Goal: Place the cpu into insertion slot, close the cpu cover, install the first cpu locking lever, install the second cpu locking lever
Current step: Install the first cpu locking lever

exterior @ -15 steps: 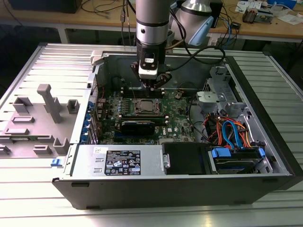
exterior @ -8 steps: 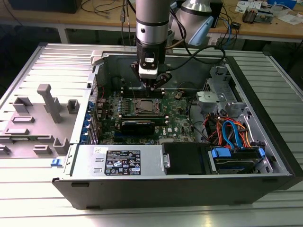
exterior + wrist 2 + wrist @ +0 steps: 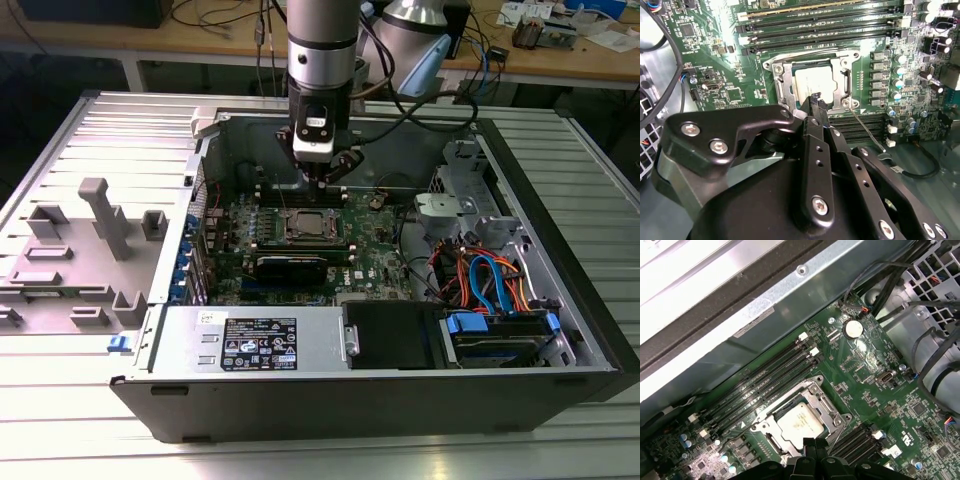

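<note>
The cpu point(image 3: 813, 82) sits in the insertion slot point(image 3: 772, 66) near the motherboard's point(image 3: 710, 55) middle, with the cpu cover point(image 3: 784, 89) lying over it. One wire locking lever point(image 3: 867, 129) angles off the socket corner, apparently unlatched. The gripper point(image 3: 815, 100), fingers together and empty, hovers at the cover's edge.

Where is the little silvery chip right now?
In the exterior view the cpu sits near the middle of the green motherboard, between banks of long memory slots, just below the gripper.
</note>
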You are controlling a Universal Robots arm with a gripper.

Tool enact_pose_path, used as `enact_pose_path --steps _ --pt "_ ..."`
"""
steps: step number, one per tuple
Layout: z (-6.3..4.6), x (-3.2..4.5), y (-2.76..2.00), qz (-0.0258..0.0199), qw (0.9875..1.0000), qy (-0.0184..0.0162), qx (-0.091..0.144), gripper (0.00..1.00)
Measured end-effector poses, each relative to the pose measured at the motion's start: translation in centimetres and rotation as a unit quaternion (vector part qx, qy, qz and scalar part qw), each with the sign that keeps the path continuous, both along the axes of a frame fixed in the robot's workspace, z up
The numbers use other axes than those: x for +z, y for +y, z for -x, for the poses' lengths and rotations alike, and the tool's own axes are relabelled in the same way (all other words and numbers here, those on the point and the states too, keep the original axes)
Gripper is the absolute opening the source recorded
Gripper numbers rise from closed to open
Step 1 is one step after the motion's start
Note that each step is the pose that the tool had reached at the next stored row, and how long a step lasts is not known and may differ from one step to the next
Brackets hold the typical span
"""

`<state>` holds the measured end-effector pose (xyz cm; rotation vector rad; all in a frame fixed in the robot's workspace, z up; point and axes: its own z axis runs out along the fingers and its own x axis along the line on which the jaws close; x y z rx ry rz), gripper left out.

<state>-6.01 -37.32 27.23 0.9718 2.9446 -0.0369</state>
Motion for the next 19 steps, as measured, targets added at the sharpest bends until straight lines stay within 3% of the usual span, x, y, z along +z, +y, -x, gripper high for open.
enact_pose_path --steps 4,13,16,19 --pt "0.00 0.59 0.00 0.0000 1.0000 0.0000 0.000 0.11" --pt "0.00 0.61 0.00 -0.0002 1.0000 0.0000 0.005 0.11" --pt "0.06 0.61 -0.01 -0.0011 0.9996 0.0000 0.029 0.11" --pt "0.06 0.60 0.00 -0.0013 0.9982 0.0000 0.060 0.11"
